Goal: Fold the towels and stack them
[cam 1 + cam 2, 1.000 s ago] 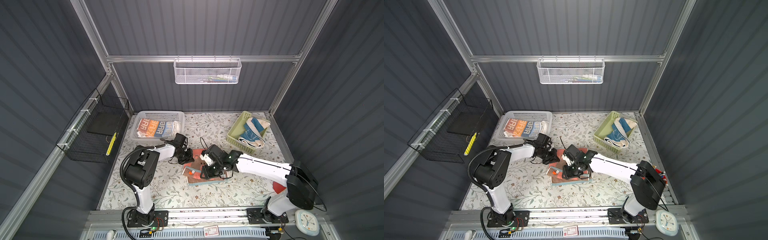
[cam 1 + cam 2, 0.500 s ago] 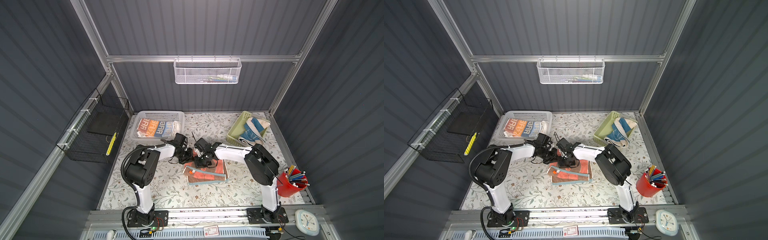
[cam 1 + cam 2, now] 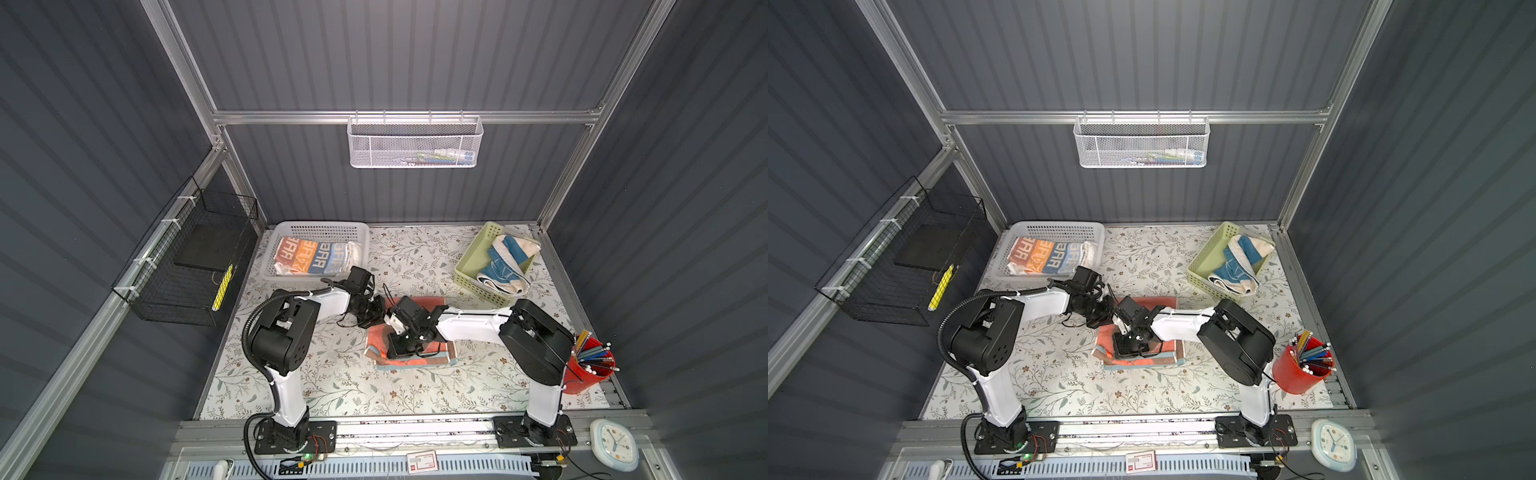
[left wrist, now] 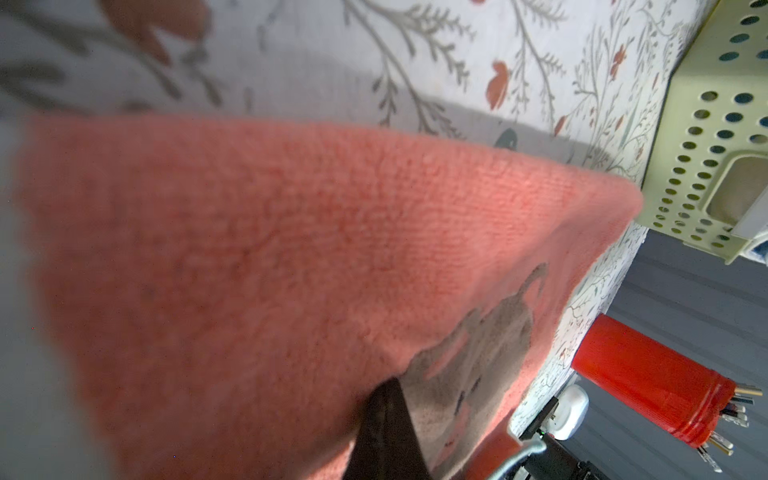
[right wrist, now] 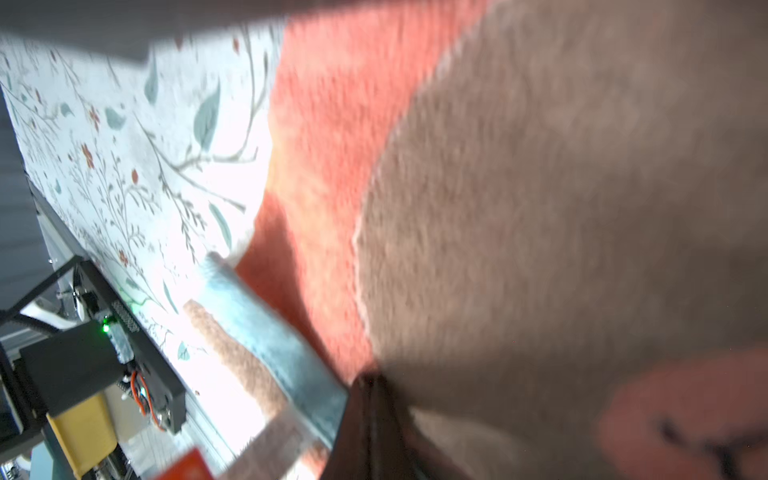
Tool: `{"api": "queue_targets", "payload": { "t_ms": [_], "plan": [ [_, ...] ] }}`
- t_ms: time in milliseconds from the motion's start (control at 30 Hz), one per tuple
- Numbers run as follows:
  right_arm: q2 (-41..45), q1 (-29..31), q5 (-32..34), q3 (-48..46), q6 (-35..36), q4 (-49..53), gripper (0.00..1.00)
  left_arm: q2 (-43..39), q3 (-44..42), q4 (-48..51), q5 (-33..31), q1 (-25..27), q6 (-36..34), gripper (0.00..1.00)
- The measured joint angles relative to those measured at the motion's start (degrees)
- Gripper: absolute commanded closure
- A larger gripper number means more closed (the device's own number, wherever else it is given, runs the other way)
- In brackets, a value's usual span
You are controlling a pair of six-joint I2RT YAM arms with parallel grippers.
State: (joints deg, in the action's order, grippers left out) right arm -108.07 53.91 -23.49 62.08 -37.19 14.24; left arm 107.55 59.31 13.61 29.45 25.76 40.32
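A coral-orange towel (image 3: 419,301) lies partly folded mid-table, with blue and brown bands along its front edge (image 3: 415,363). At its back left corner my left gripper (image 3: 380,320) is shut on the cloth; in the left wrist view the dark fingertips (image 4: 386,424) pinch the coral towel (image 4: 291,249). Low over the towel's left part, my right gripper (image 3: 399,351) is shut on a fold of the same towel (image 5: 540,208). The orange-blue lettered towel (image 3: 313,257) lies in the white basket. A cream and blue towel (image 3: 505,262) lies crumpled in the green basket.
The white basket (image 3: 324,228) stands at the back left and the green basket (image 3: 473,266) at the back right. A red pencil cup (image 3: 590,370) stands front right beside the right arm's base. A black wire basket (image 3: 187,257) hangs on the left wall.
My right gripper has moved from the towel's back left edge down to its left part and has shut on the cloth. My left gripper has stayed shut in place.
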Motion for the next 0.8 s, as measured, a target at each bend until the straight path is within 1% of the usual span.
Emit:
{"api": "queue_targets", "payload": {
  "t_ms": [200,267,333,400,467,567,667,800],
  "plan": [
    [6.25,5.16,-1.97,-4.9,-1.22,3.61,0.94,0.0,0.0,0.07,-0.02,0.0,-0.17,0.99],
    [9.51,5.57,-2.21,-6.71,-1.95,4.68,0.89,-0.02,0.17,0.28,-0.17,0.0,-0.37,0.98],
    [12.76,5.35,-1.7,-8.0,-2.82,6.05,0.83,-0.02,0.57,0.96,-0.59,0.0,-0.87,0.92],
    [16.06,4.85,-0.2,-8.52,-3.58,8.61,0.72,-0.07,1.2,2.05,-1.03,0.0,-1.75,0.83],
    [19.21,3.76,2.21,-8.59,-4.07,11.54,0.63,-0.5,2.27,3.98,-1.86,0.13,-2.86,0.73],
    [23.74,0.37,5.46,-10.23,-5.2,15.04,0.55,-2.89,2.73,8.52,-4.46,0.04,-4.57,0.61],
    [28.35,-4.37,7.74,-15.21,-6.64,17.59,0.51,-7.76,2.82,13.79,-8.41,0.0,-6.14,0.55],
    [32.35,-8.7,9.2,-21.79,-7.91,20.92,0.48,-16.55,2.84,20.11,-13.92,0.0,-7.63,0.52]
  ]
}}
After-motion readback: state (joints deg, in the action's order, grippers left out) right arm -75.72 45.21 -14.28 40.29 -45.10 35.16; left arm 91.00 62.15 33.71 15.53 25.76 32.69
